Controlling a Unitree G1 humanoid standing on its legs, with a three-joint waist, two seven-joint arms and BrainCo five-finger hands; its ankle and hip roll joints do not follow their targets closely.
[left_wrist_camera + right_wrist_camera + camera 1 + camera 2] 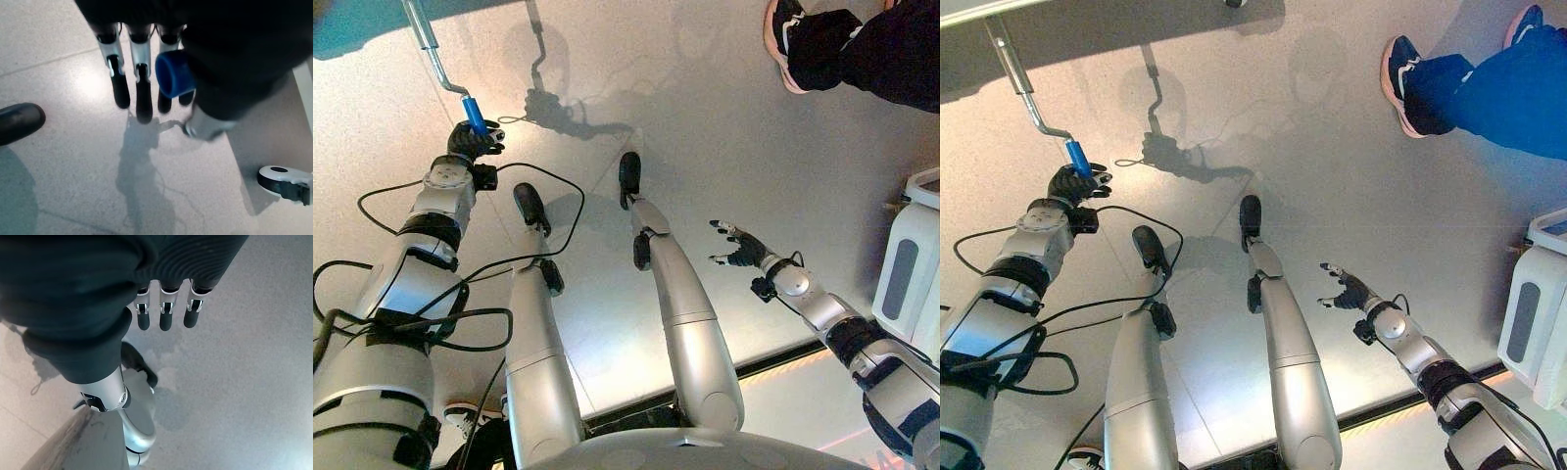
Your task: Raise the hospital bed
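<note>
The left hand (pixel 472 140) is curled around the blue grip (pixel 475 115) of the bed's crank (pixel 438 61), at about 10 o'clock in the head views. The crank's metal shaft runs from the grip toward 11 o'clock, up to the bed edge. The right hand (pixel 741 248), fingers apart and holding nothing, hangs well away at 4 o'clock, so the turning falls to the left.

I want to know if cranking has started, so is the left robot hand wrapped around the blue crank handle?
Yes, the left robot hand has its fingers curled round the blue crank handle at the end of the metal crank rod.
</note>
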